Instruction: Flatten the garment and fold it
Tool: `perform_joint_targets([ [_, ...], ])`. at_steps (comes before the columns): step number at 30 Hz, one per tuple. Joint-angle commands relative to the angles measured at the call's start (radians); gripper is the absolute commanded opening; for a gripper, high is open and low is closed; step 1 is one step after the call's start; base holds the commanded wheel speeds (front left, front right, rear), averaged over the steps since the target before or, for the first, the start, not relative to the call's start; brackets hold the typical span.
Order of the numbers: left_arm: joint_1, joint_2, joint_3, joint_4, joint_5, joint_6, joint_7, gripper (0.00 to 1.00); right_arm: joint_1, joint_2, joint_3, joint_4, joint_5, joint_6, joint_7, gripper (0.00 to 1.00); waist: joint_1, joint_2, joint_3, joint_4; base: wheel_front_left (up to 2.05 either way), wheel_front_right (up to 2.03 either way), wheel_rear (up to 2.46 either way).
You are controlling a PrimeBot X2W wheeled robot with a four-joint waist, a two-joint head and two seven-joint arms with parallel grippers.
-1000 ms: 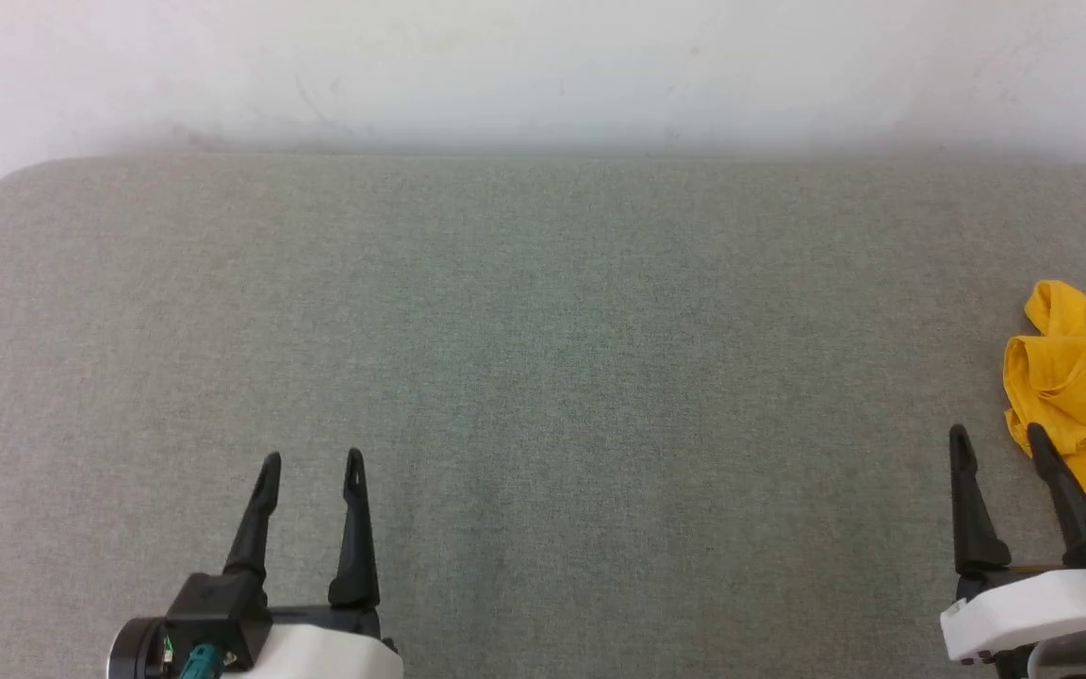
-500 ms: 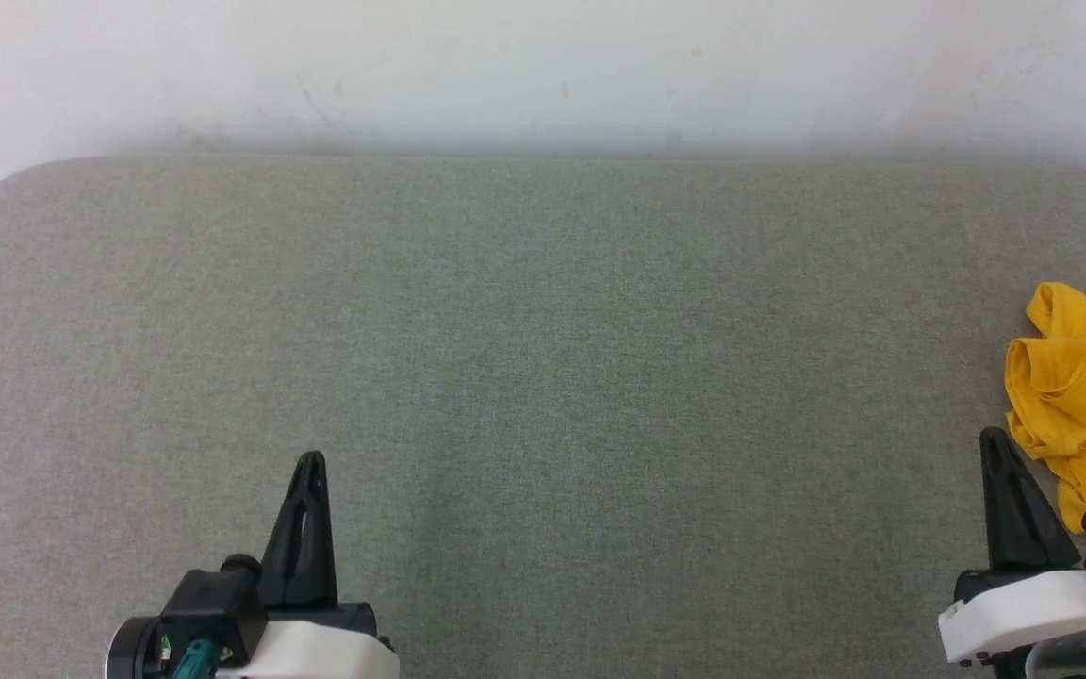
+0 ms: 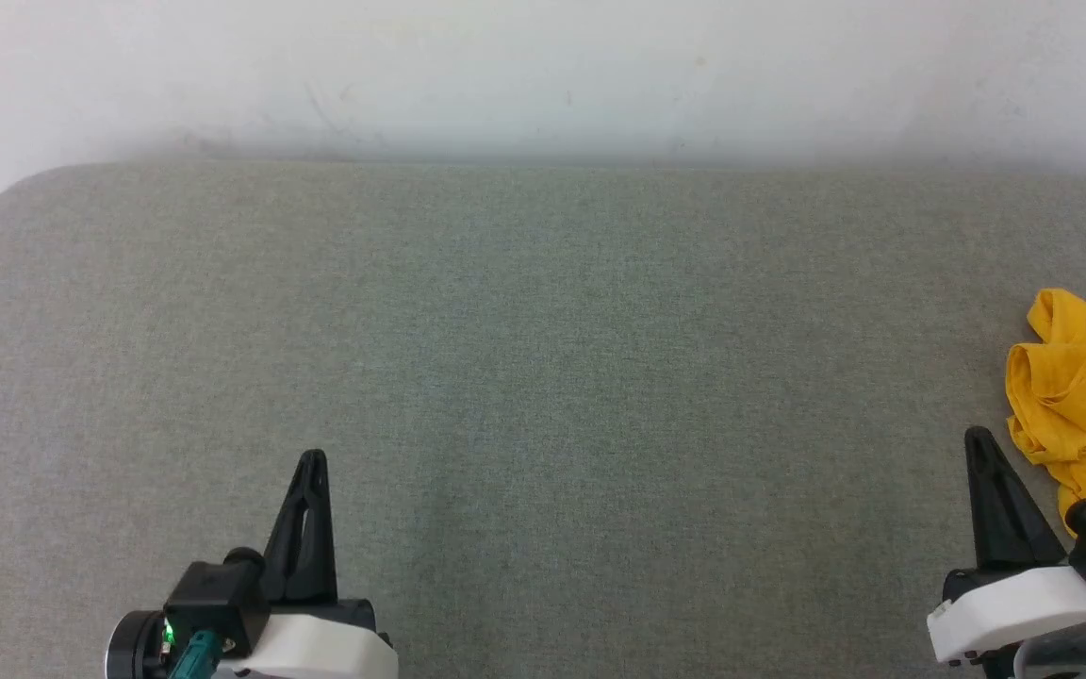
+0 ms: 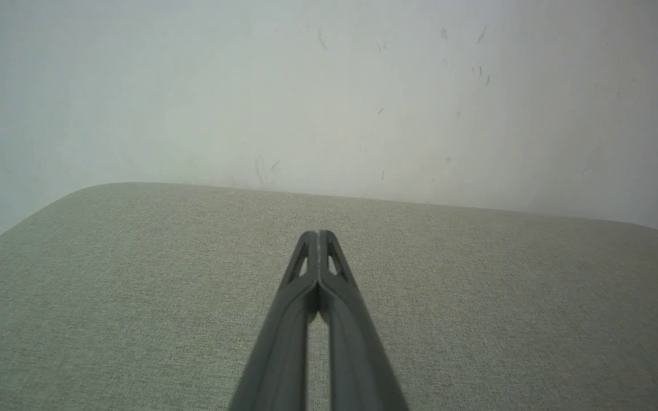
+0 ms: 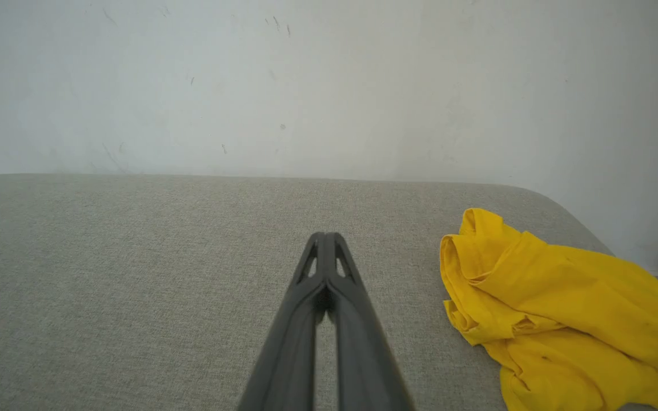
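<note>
Nearest you, the left jaws and the right jaws are both pressed together, empty, over the grey-green counter. The yellow T-shirt lies crumpled just ahead and outboard of the right jaws, so that arm is nearer; the left is well apart. The head view crops the heap, but the right wrist view shows it stretching rightward near the counter's far corner.

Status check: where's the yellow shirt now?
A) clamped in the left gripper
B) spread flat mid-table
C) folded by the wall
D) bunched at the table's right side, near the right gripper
D: the garment lies crumpled on the table just right of the right gripper, whose jaws are shut on nothing.
</note>
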Motion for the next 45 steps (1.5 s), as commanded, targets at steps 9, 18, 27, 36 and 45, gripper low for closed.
perform_joint_targets([
  [9, -0.016, -0.022, 0.034, 0.014, 0.039, -0.032, 0.022, 0.00, -0.011, 0.001, 0.014, -0.003, -0.014, 0.000, 0.014, 0.00, 0.0000, 0.0000, -0.008, 0.004, 0.00, 0.00, 0.00],
  [18, -0.022, -0.039, 0.058, 0.023, 0.064, -0.056, 0.040, 0.00, -0.017, 0.001, 0.025, -0.003, -0.021, 0.000, 0.025, 0.00, 0.0000, 0.0000, -0.016, 0.007, 0.00, 0.00, 0.00],
  [27, -0.028, -0.056, 0.081, 0.032, 0.090, -0.079, 0.059, 0.00, -0.022, 0.002, 0.037, -0.004, -0.028, 0.000, 0.036, 0.00, 0.0000, 0.0000, -0.024, 0.010, 0.00, 0.00, 0.00],
  [36, -0.034, -0.073, 0.105, 0.041, 0.116, -0.103, 0.077, 0.00, -0.027, 0.002, 0.048, -0.005, -0.035, 0.000, 0.047, 0.00, -0.0001, 0.0000, -0.031, 0.013, 0.00, 0.00, 0.00],
  [45, -0.039, -0.088, 0.126, 0.049, 0.139, -0.124, 0.093, 0.00, -0.031, 0.003, 0.058, -0.006, -0.042, -0.001, 0.056, 0.00, -0.0001, 0.0000, -0.038, 0.016, 0.00, 0.00, 0.00],
])
